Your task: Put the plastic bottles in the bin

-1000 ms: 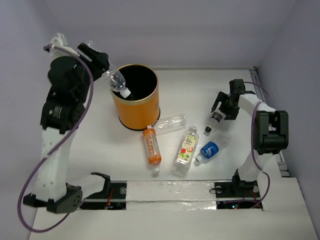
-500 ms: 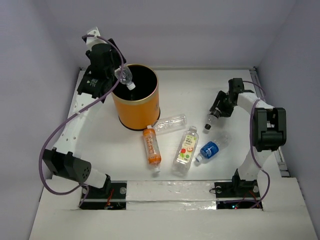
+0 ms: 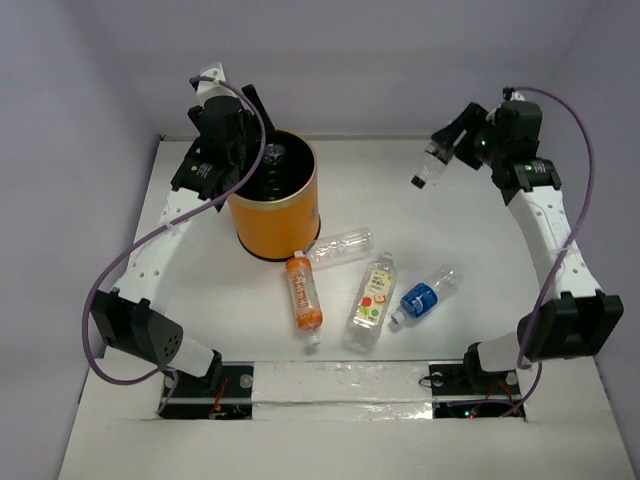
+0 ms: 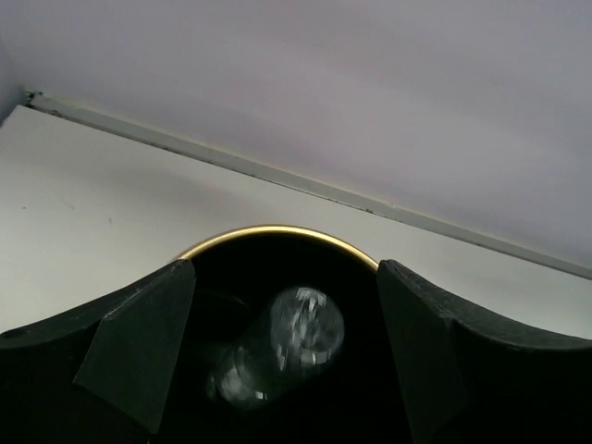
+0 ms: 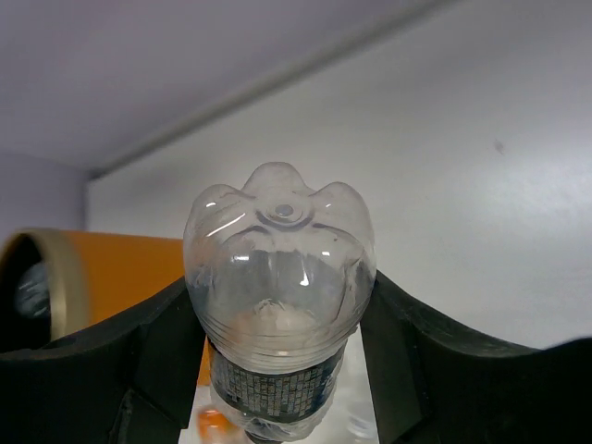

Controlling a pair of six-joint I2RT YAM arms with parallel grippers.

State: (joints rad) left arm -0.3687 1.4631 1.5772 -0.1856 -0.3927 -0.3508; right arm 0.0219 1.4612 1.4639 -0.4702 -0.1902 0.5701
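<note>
The orange bin stands at the back left. Above its far rim my left gripper is open, and a clear bottle lies blurred inside the bin's black interior, free of the fingers. My right gripper is raised at the back right, shut on a clear bottle with its cap hanging down; its base fills the right wrist view. On the table lie a clear bottle, an orange bottle, a white fruit-labelled bottle and a blue-labelled bottle.
The back wall rises close behind the bin and both grippers. The arm bases sit on the near strip. In the right wrist view the bin shows to the left of the held bottle.
My left gripper has opened over the bin and the clear bottle has dropped out of it into the bin. The right arm has lifted its clear bottle off the table, up and back.
</note>
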